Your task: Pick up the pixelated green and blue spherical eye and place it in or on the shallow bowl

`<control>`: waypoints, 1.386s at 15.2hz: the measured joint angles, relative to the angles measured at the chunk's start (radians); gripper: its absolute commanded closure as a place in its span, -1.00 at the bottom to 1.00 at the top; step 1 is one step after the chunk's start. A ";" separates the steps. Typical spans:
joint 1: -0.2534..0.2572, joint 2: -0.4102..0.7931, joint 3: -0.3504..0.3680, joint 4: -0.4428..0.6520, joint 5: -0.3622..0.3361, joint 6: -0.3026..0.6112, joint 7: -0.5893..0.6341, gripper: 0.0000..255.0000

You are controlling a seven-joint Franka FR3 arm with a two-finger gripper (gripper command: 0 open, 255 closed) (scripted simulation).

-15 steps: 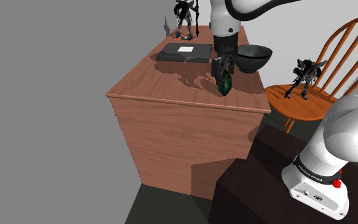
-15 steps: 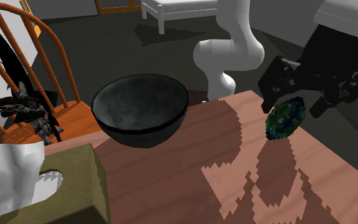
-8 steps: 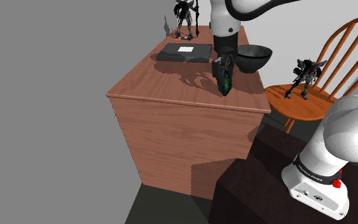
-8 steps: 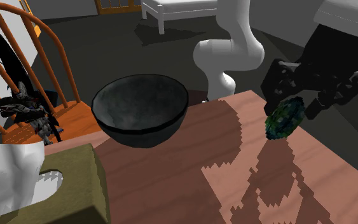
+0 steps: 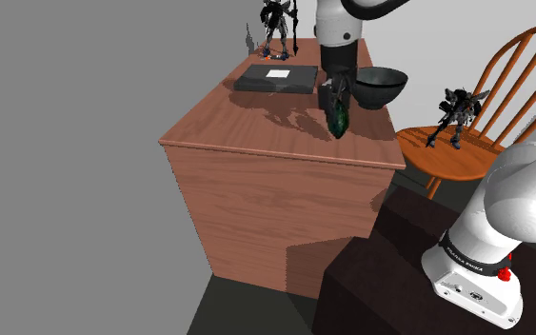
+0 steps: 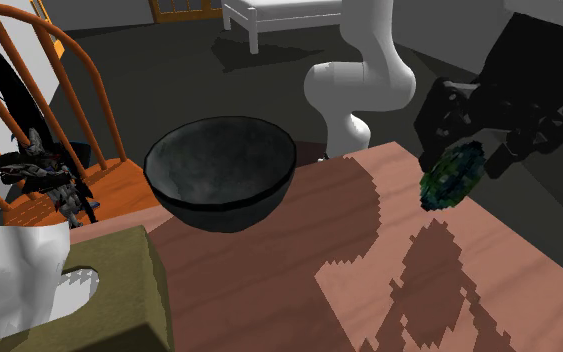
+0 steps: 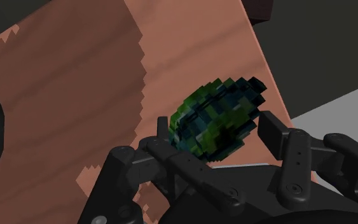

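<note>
The pixelated green and blue eye [image 6: 452,175] hangs just above the wooden tabletop [image 6: 299,300], clasped between the black fingers of my gripper [image 6: 465,152]. In the wrist view the eye [image 7: 215,118] sits between the two fingers [image 7: 276,132], with the gripper [image 7: 220,139] shut on it. From the shoulder view the eye [image 5: 338,118] dangles under the gripper [image 5: 337,101] near the table's right edge. The dark bowl [image 5: 380,86] stands just behind and to the right of it; in the second exterior view the bowl [image 6: 221,170] is empty, to the eye's left.
A flat dark box [image 5: 277,78] and a dark figurine [image 5: 277,24] stand at the table's far end. An olive box [image 6: 99,290] sits near the bowl. An orange wooden chair [image 5: 466,152] with another figurine [image 5: 456,107] is beside the table, and my stand [image 5: 389,276] is in front.
The fingers closed on the eye and have lifted it slightly off the tabletop; its shadow now lies apart from it in the second exterior view.
</note>
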 measured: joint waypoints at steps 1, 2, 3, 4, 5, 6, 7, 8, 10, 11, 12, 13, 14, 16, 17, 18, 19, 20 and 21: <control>-0.001 0.003 -0.001 0.018 -0.001 -0.015 -0.001 1.00; -0.001 0.002 -0.001 0.031 -0.001 -0.029 -0.001 1.00; -0.001 0.003 -0.001 0.043 -0.001 -0.040 -0.001 1.00; -0.001 0.004 -0.001 0.058 -0.001 -0.054 -0.001 1.00; -0.001 0.007 -0.001 0.074 -0.001 -0.067 -0.002 1.00; -0.002 0.011 -0.002 0.091 -0.002 -0.080 -0.003 1.00; -0.003 0.015 -0.002 0.107 -0.003 -0.092 -0.003 1.00; -0.003 0.016 -0.003 0.120 -0.004 -0.104 -0.005 1.00; -0.003 0.021 -0.002 0.153 -0.004 -0.132 -0.003 1.00; -0.004 0.024 -0.003 0.170 -0.005 -0.146 -0.006 1.00; -0.004 0.028 -0.003 0.187 -0.006 -0.158 -0.005 1.00; -0.004 0.030 -0.003 0.200 -0.006 -0.171 -0.006 1.00; -0.005 0.036 -0.004 0.220 -0.007 -0.184 -0.007 1.00; -0.006 0.043 -0.003 0.254 -0.008 -0.212 -0.007 1.00; -0.006 0.043 -0.004 0.269 -0.008 -0.226 -0.008 1.00; -0.007 0.048 -0.004 0.287 -0.009 -0.238 -0.008 1.00; -0.007 0.054 -0.003 0.307 -0.009 -0.253 -0.008 1.00; -0.007 0.062 -0.002 0.330 -0.010 -0.268 -0.007 1.00; -0.007 0.067 -0.001 0.349 -0.011 -0.282 -0.007 1.00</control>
